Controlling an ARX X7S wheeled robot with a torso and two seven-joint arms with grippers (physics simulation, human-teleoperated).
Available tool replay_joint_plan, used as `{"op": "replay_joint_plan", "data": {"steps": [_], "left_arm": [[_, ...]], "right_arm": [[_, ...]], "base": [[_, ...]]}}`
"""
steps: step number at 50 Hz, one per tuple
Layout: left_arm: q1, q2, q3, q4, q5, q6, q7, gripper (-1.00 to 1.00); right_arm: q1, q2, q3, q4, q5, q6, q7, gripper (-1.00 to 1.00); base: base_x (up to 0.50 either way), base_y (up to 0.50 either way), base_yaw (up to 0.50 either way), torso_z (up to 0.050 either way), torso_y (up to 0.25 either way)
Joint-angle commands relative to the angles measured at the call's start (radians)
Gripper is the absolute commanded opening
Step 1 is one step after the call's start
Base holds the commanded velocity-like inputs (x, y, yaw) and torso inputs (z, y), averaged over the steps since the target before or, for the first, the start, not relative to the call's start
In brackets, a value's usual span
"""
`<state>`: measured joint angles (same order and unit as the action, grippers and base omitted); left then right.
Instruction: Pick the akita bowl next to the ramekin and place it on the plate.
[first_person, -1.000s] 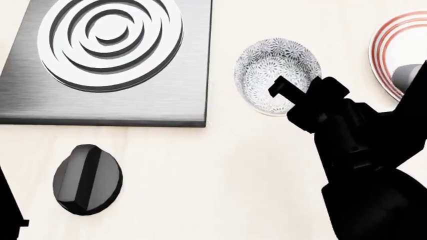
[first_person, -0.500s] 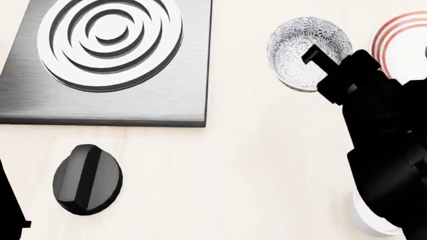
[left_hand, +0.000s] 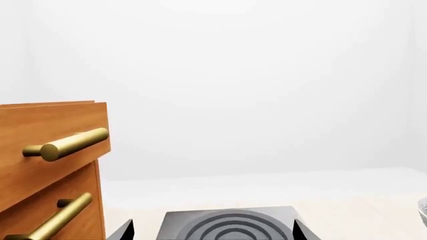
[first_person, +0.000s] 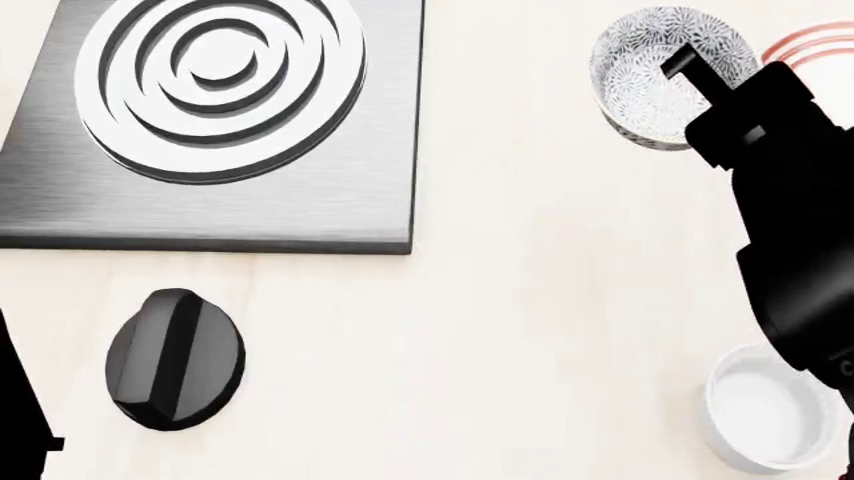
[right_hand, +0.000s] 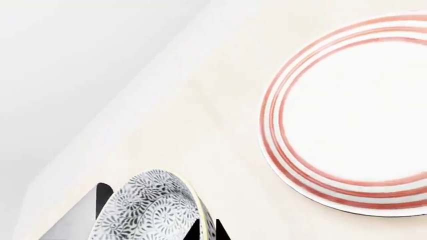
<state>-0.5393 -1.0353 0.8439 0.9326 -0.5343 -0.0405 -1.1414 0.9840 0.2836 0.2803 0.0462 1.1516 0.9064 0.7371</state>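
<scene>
Carrying the bowl (first_person: 650, 75) rightward: over the last second it shifted from mid-counter to beside the plate (right_hand: 347, 115). Right gripper (first_person: 697, 78) pinches its rim. Ramekin (first_person: 770, 408) uncovered. Placement next.

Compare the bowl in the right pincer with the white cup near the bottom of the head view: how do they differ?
The akita bowl is covered in fine grey-white floral pattern; the ramekin is plain glossy white. The akita bowl is gripped at its rim by the right pincer, near the plate; the ramekin sits free on the counter. The akita bowl looks slightly wider than the ramekin. Both are small, round and empty.
</scene>
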Motion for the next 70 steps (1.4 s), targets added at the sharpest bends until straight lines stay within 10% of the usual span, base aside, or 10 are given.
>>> {"op": "replay_joint_plan", "data": {"steps": [1,70], "left_arm": [[0.001,0.005,0.003,-0.003,0.004,-0.003,0.003,1.00],[0.012,0.013,0.000,-0.020,0.011,0.001,0.015,1.00]], "right_arm": [[0.053,0.015,-0.011,0.082,-0.037,-0.040,-0.031,-1.00],[0.322,0.113,-0.056,0.511,-0.193,-0.180,-0.116,-1.00]], "base": [[0.00,0.00,0.00,0.000,0.000],[0.00,0.00,0.00,0.000,0.000]]}}
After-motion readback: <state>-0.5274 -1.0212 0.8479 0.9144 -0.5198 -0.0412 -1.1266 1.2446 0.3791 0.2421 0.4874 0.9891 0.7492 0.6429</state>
